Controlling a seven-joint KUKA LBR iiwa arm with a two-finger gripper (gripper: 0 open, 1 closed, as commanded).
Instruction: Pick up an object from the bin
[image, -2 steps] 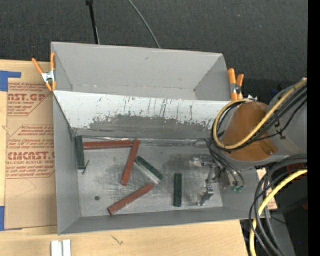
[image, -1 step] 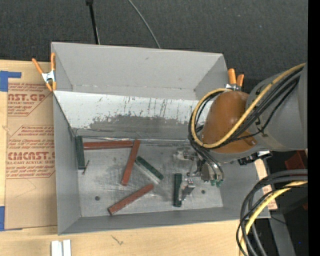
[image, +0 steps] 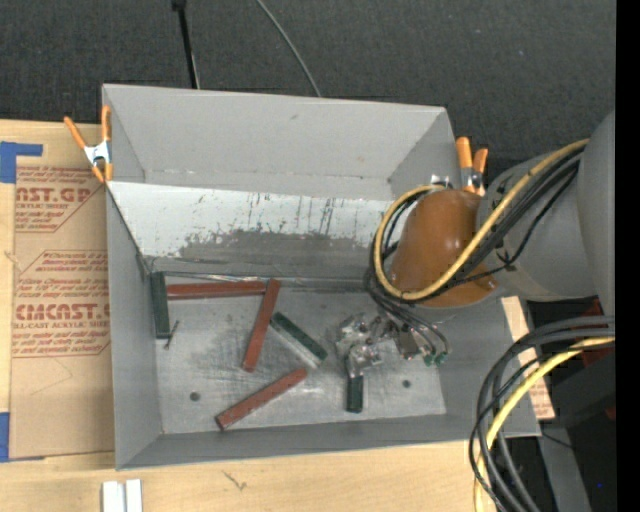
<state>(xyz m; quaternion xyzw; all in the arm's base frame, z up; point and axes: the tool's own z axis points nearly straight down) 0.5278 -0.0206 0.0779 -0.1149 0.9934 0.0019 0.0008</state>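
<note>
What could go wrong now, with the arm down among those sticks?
The jaws sit right by a short green stick near the bin's front wall; they might nudge it away rather than catch it. A longer green stick lies close by, so it could get bumped or caught too.

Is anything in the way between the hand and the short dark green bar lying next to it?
Nothing visible is. The hand is over the far end of the short dark green bar. A longer dark green bar lies to the left in the view, apart from both.
</note>
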